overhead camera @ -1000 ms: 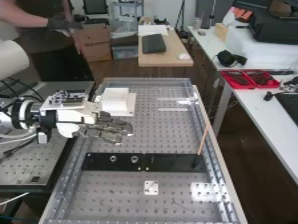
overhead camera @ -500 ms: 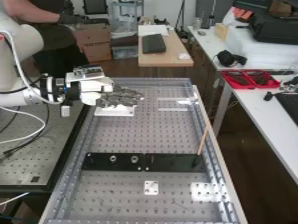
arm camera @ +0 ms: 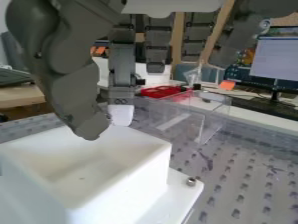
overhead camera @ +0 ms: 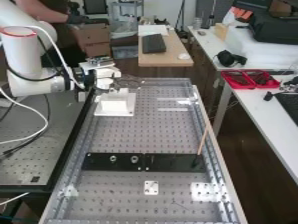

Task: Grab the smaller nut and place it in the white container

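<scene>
Fingers on your hand: you cannot tell whether they grip anything. High view puts them above the white container's far side. Nearer that camera than the container, your black bar carries the larger nut and bearing. Wrist view gives you the container's inside, and a screw just beside its wall.

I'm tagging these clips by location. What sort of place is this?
Probably a robotics lab or workshop: a robot arm beside a perforated metal bench, with a white container fixed on it.
</scene>
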### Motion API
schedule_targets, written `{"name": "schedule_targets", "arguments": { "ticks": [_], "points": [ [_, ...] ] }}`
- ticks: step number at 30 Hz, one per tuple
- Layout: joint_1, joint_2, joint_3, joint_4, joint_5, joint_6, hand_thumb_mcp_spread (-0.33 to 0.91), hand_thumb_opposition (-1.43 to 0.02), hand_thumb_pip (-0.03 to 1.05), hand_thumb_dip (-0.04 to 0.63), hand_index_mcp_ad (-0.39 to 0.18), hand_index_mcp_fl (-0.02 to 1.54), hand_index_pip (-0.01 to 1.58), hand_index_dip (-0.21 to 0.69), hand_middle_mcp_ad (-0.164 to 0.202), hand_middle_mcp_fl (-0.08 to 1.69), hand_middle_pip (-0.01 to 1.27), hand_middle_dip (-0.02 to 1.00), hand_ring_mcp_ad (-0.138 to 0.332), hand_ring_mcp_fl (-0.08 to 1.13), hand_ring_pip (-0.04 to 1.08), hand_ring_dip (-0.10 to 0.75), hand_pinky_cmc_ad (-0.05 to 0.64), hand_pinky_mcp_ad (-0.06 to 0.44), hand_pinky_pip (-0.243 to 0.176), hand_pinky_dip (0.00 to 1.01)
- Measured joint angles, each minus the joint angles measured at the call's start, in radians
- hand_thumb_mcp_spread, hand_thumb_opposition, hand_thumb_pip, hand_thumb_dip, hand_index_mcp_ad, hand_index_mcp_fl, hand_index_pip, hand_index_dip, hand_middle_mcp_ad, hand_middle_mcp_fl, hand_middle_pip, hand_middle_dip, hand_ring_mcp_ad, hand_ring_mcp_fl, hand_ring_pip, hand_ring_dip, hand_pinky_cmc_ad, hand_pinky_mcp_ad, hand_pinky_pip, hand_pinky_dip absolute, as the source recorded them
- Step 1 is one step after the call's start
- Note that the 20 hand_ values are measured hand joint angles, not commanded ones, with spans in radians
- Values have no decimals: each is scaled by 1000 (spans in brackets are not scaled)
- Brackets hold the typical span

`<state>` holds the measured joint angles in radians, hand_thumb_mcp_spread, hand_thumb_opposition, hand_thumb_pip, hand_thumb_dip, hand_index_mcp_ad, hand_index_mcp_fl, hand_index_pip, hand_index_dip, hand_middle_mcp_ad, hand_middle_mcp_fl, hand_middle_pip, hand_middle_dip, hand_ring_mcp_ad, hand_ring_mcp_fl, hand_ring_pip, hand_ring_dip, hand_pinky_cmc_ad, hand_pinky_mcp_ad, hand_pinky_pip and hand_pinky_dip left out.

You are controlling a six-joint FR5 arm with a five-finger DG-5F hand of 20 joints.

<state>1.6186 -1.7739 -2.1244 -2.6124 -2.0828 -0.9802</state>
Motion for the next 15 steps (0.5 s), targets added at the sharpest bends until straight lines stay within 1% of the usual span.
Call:
{"name": "schedule_targets", "arguments": {
  "ticks": [7, 15],
  "points": [
    [35, -21, 5, 15, 4, 21, 414, -838, 700, 253, -98, 253, 1508, 218, 35, 99, 138, 239, 124, 0, 96, 93, 298, 185, -44, 178],
    [43, -36, 16, 5, 14, 19, 414, -838, 700, 253, -98, 248, 1496, 218, 35, 99, 138, 239, 124, 0, 96, 93, 295, 182, -44, 178]
  ]
}}
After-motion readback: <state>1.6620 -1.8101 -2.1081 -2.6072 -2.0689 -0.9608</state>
